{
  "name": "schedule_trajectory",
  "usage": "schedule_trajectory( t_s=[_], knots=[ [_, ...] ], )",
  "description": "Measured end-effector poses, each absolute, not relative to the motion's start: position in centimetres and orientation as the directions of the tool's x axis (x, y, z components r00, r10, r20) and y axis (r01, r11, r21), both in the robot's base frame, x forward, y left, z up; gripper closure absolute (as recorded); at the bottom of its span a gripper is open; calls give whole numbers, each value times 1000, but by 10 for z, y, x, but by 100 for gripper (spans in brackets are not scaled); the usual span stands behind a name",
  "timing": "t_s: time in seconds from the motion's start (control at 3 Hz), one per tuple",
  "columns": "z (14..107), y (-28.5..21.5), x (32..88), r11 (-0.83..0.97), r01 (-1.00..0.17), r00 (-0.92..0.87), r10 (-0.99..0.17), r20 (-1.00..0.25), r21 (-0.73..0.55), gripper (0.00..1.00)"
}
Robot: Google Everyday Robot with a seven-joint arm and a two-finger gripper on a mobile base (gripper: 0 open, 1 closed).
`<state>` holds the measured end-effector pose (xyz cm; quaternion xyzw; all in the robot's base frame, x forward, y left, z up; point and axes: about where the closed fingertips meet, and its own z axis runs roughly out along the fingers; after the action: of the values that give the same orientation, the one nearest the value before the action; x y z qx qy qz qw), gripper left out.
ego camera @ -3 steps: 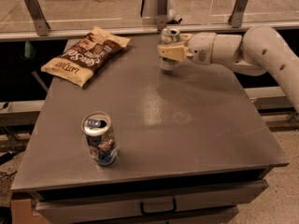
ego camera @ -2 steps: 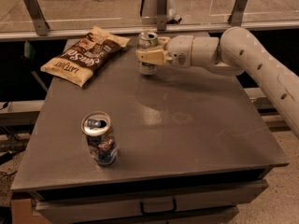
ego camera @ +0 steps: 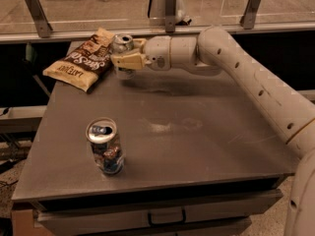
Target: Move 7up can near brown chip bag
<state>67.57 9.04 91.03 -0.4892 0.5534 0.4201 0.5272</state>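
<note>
The 7up can (ego camera: pixel 121 45), pale with a silver top, stands at the back left of the grey table (ego camera: pixel 197 132), right beside the brown chip bag (ego camera: pixel 82 60). The bag lies flat at the back left corner, dark brown with cream-yellow ends. My gripper (ego camera: pixel 123 59) reaches in from the right on the white arm (ego camera: pixel 231 63). Its tan fingers (ego camera: pixel 129 61) are closed around the can's body, hiding most of it.
A darker can with blue multicoloured print (ego camera: pixel 105 146) stands upright near the table's front left. A metal rail with glass panel posts (ego camera: pixel 171 9) runs behind the table. A drawer handle (ego camera: pixel 166 216) shows under the front edge.
The gripper has carried the 7up can leftward along the back of the table, from the back middle to beside the chip bag.
</note>
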Motion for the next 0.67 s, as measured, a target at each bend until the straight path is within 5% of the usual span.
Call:
schedule_trajectory(
  t_s=[0.67],
  knots=[
    [895,130,675,128,-987,77,-116,-990,-92,59]
  ],
)
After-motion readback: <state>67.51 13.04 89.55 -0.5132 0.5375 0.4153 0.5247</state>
